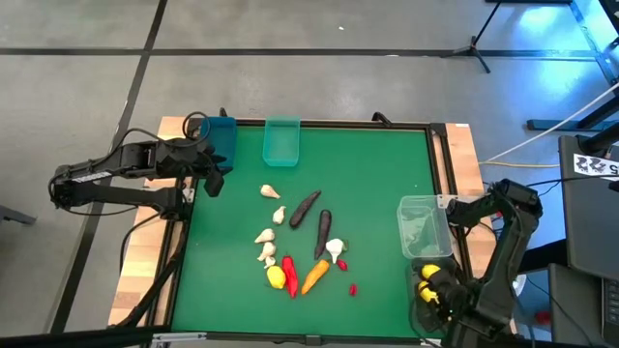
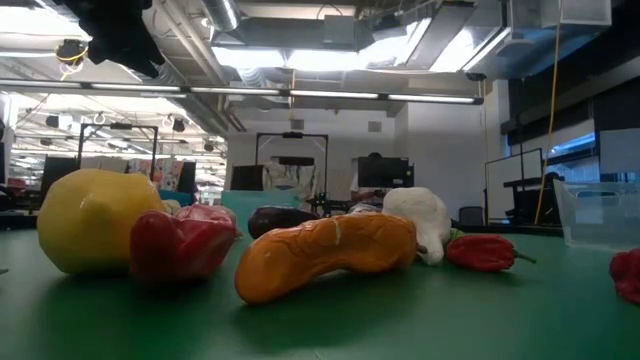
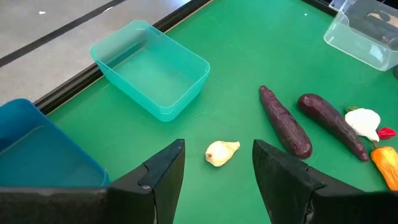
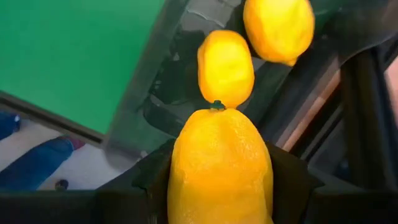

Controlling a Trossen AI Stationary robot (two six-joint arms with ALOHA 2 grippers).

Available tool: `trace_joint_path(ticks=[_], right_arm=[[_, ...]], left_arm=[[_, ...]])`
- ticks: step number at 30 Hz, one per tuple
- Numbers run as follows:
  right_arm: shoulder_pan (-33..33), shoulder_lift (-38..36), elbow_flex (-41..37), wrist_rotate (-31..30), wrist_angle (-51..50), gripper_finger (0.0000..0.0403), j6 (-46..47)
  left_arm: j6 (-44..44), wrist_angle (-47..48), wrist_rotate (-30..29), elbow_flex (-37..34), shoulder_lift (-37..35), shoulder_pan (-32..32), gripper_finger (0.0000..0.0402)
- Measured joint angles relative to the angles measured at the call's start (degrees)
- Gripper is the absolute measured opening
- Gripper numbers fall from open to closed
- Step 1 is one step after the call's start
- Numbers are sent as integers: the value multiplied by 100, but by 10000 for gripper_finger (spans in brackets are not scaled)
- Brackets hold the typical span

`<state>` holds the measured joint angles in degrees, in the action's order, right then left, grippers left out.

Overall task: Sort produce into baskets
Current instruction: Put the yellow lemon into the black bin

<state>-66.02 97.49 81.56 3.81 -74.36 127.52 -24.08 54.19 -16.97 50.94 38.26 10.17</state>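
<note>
Right gripper (image 4: 217, 186) is clamping a lemon (image 4: 219, 165) lengthwise over the grey bin (image 1: 430, 290) at worktop's 4 o'clock, stem end facing outward; left gripper (image 3: 217, 165) is hovering, fingers wide.

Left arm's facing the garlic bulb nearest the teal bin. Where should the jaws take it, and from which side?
Come straight down on the garlic bulb with the left gripper and close across its rounded body. It lies on its side, stem tip pointing sideways, with bare mat around it, so the fat middle probably holds best.

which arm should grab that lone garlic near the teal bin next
Left. Its open gripper hovers by the blue bin, facing the garlic. The right gripper is shut on a lemon.
</note>
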Motion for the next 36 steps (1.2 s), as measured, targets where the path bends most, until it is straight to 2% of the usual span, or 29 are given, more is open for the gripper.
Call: trace_joint_path(ticks=[12, 17, 33, 36], right_arm=[[10, -43, -946, 132, 1153, 196, -9], [13, -77, -966, -39, 1262, 196, -31], [4, -219, -966, -15, 1280, 196, -17], [4, -219, -966, -19, 1313, 210, -38]], left_arm=[[-61, 2, 0, 0, 0, -2, 185], [-61, 1, 0, 0, 0, -1, 185], [-61, 0, -9, 0, 0, -2, 185], [-61, 2, -9, 0, 0, -1, 185]])
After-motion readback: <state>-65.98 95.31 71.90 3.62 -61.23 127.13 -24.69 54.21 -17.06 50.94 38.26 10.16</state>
